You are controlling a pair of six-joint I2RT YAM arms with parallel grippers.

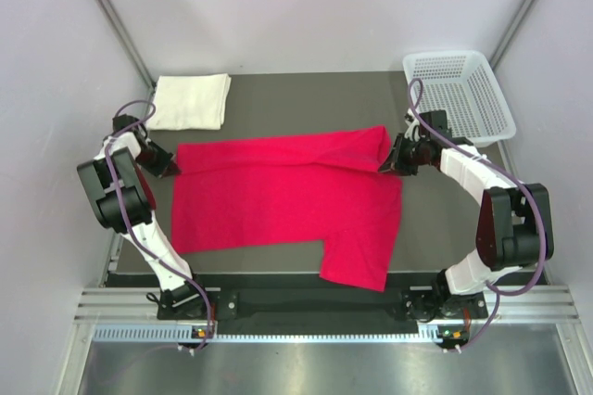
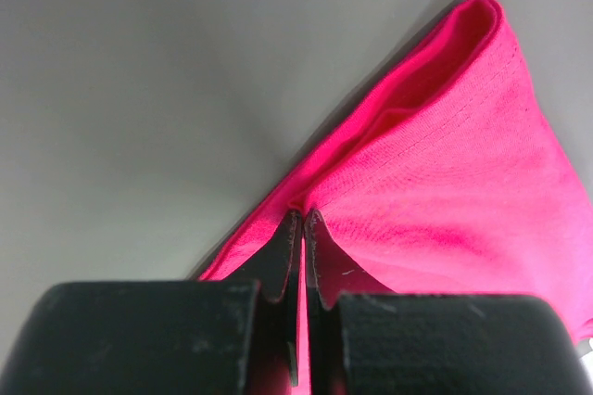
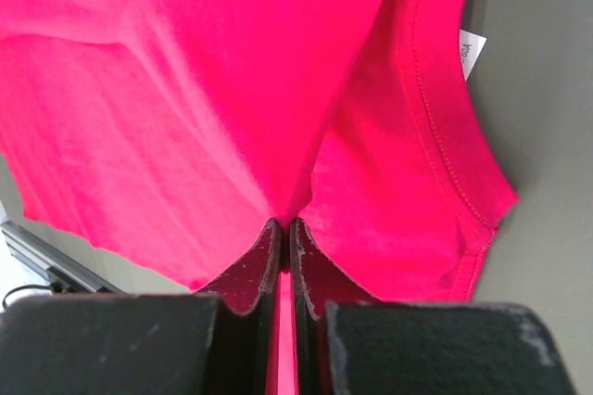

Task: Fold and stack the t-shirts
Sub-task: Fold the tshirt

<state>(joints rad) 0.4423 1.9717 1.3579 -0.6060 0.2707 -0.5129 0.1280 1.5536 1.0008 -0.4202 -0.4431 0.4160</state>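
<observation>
The bright red t-shirt (image 1: 287, 196) lies spread across the dark table, one part hanging toward the near edge. My left gripper (image 1: 170, 165) is shut on its left edge, and the left wrist view shows the red cloth (image 2: 445, 182) pinched between the fingertips. My right gripper (image 1: 387, 165) is shut on its right edge by the folded upper corner. The right wrist view shows the cloth (image 3: 232, 89) pinched, with a hem and a white label (image 3: 471, 54). The cream-white t-shirt (image 1: 190, 101) lies folded at the back left.
A white plastic mesh basket (image 1: 459, 94) stands at the back right corner. The dark table (image 1: 306, 98) shows bare behind the red shirt. Pale walls close in the sides and back. A metal rail (image 1: 315, 302) runs along the near edge.
</observation>
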